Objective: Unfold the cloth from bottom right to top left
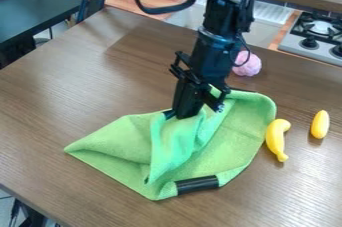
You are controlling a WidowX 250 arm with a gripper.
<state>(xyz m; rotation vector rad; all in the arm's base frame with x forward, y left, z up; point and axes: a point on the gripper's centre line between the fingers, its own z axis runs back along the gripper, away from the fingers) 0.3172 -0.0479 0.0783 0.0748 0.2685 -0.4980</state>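
The green cloth (pixel 177 146) lies on the table (pixel 80 86), below and around the lower end of the arm, and the unfolding looks partly done at best. One pointed part lies spread toward the left, and the lower edge, with its black strip (pixel 197 184), reaches toward the front. The middle is bunched into a raised ridge beside the pincer (pixel 199 110), and the right side curves over in a rounded fold near the banana (pixel 276 138). The pincer is down at the cloth's upper middle; whether it is apart, together or clamped on the fabric, I cannot tell. What seems left is to draw the folded layer toward the top left, then let the bunched middle open out flat.
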